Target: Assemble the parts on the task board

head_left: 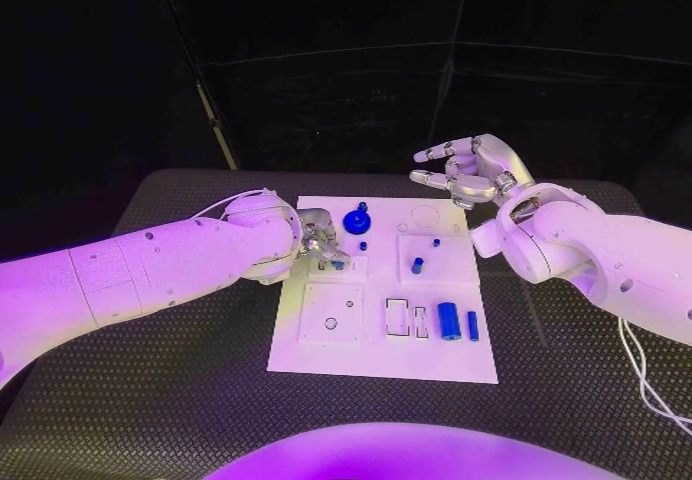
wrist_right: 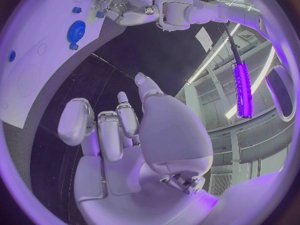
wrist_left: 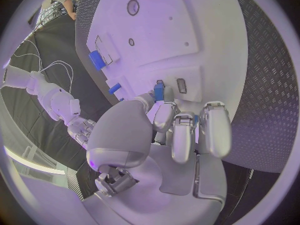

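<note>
Head view: flat white plastic task board [head_left: 378, 350] lying mid-bench; left robot hand [head_left: 320, 249] low over its upper-left area, pinching a small blue plastic peg [head_left: 336, 264]; right robot hand [head_left: 469, 168] raised beyond the far right corner, fingers apart, empty. Left wrist view: same peg [wrist_left: 159, 91] gripped at the fingertips, close to a small rectangular slot [wrist_left: 181, 85]. Right wrist view: round blue knob [wrist_right: 76, 31] standing on the board. Best to square the peg over its slot, then press straight down.
</note>
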{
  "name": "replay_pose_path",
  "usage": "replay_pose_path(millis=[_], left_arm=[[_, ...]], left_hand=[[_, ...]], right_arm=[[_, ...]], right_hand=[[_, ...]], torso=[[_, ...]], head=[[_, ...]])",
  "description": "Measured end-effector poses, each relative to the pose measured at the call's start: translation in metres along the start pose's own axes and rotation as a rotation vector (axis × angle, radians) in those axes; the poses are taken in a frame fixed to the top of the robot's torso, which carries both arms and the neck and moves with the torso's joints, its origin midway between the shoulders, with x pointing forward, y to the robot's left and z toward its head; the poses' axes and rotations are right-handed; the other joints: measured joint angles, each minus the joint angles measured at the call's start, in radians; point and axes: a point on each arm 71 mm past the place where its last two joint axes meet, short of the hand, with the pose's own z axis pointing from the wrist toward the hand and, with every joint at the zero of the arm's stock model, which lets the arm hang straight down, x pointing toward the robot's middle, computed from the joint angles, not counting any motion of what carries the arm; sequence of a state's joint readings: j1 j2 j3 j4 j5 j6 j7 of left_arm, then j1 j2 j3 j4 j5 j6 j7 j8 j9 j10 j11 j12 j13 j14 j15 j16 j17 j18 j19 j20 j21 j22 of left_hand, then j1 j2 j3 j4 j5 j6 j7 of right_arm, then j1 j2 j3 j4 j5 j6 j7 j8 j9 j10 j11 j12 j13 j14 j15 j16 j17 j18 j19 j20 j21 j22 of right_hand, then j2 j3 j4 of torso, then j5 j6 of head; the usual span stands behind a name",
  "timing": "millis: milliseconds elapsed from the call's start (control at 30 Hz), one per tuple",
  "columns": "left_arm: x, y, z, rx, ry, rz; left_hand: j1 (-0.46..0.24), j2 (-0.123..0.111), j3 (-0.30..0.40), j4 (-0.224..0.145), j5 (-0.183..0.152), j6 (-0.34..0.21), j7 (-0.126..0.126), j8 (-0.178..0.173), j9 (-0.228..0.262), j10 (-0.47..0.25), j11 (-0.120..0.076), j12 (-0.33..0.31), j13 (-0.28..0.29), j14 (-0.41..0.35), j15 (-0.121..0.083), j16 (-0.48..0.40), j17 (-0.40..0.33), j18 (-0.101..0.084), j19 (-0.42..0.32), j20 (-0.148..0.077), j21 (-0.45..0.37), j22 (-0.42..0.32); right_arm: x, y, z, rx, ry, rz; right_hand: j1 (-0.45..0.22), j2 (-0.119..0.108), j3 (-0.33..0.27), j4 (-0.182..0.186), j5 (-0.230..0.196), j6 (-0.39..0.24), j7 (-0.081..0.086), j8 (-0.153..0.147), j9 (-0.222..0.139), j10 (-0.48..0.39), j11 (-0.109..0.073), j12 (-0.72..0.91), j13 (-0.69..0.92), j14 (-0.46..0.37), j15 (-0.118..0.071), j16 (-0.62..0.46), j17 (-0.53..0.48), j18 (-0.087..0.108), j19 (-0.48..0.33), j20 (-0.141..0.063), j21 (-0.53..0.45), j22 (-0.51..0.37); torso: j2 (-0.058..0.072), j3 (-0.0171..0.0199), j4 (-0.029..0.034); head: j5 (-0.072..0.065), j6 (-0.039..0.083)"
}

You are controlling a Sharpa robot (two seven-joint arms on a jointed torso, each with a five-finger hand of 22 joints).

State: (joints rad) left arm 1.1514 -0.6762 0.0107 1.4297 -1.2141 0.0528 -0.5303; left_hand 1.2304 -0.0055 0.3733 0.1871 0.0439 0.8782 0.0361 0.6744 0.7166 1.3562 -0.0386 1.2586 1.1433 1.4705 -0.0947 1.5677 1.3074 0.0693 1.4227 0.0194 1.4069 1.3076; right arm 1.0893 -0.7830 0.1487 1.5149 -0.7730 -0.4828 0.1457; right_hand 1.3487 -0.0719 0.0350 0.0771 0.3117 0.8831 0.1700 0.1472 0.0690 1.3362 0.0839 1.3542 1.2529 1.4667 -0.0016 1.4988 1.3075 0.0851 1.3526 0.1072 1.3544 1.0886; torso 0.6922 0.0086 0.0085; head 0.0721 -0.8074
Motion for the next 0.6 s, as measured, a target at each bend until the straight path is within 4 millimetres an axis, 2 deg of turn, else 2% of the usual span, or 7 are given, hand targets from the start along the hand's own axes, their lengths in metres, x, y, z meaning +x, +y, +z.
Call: replay_pose_path(millis=[600], left_arm=[[0.0012,-0.0019,0.0013,0.001,0.02,0.016]], left_hand=[[-0.001,-0.001,0.005,0.0,-0.001,0.002,0.001,0.002,0.004,0.0,0.0,-0.004,0.0,0.0,0.0,0.0,0.0,0.0,0.0,0.0,0.0,0.0]], right_arm=[[0.0009,0.0001,0.0003,0.0,0.006,0.001]], right_hand=[[0.0,0.0,0.0,0.0,0.0,0.0,0.0,0.0,0.0,0.0,0.0,0.0,0.0,0.0,0.0,0.0,0.0,0.0,0.0,0.0,0.0,0.0]], torso=[[0.0,0.0,0.0001]], head=[[0.001,-0.004]])
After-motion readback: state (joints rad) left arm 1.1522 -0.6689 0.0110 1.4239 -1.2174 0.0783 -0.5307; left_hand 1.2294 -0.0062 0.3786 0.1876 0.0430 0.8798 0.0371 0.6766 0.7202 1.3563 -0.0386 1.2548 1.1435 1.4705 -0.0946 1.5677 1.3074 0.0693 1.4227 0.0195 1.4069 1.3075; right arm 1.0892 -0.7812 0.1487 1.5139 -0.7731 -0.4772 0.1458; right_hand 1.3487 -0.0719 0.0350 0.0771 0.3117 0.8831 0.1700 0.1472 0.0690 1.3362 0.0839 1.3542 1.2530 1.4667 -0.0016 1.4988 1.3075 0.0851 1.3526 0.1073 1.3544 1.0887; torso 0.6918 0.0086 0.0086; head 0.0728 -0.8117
